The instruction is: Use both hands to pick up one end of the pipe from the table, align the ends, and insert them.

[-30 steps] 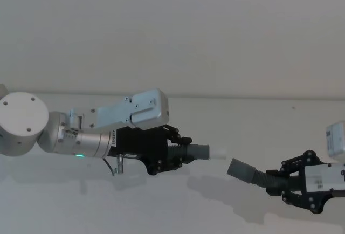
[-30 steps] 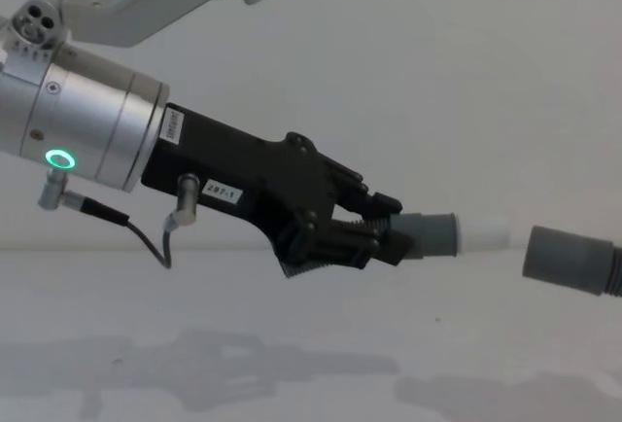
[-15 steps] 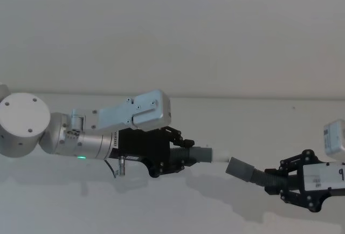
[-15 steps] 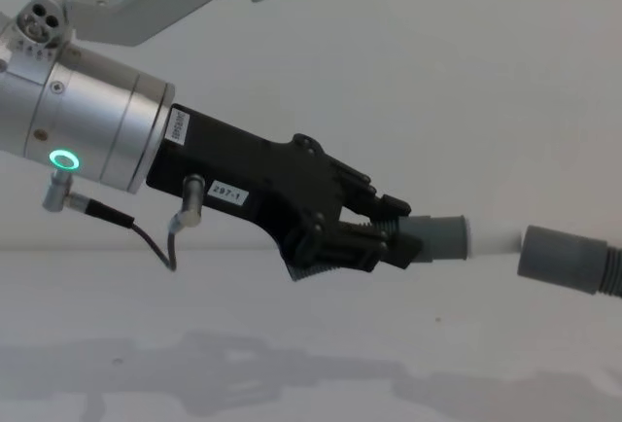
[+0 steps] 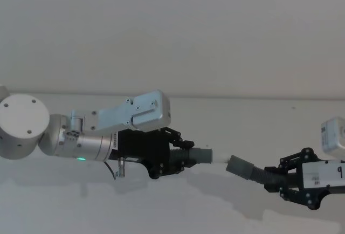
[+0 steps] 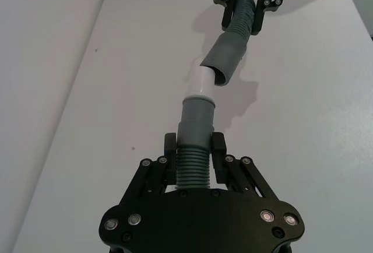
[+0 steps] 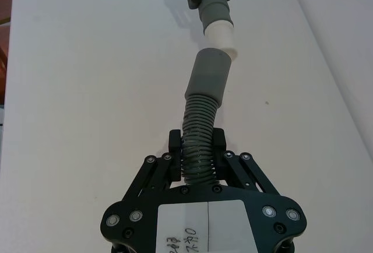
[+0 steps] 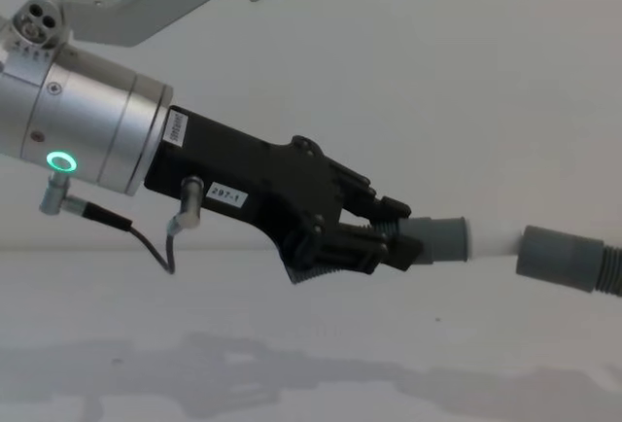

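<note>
My left gripper [image 5: 180, 156] is shut on the ribbed part of the bent grey pipe piece [image 5: 200, 155] and holds it above the table [image 5: 242, 121]. Its whitish tip [image 5: 220, 158] points right. My right gripper [image 5: 279, 179] is shut on the ribbed section of the grey sleeve [image 5: 241, 167]. The whitish tip [image 6: 202, 81] meets the sleeve's open mouth [image 6: 224, 60] at a slight angle, a little off-centre. From the chest view the tip [image 8: 494, 242] touches the sleeve [image 8: 559, 259]. The right wrist view has the sleeve [image 7: 210, 75] against the tip [image 7: 221, 36].
The thick silver left arm with its green ring [image 8: 61, 161] crosses the left of the chest view, a cable hanging under it. A pale grey wall [image 5: 172, 29] stands behind the table. Shadows of both arms lie on the white surface below.
The gap between the whitish tip and the sleeve's mouth has closed. My left gripper moved right with its piece, and the right gripper edged left with the sleeve.
</note>
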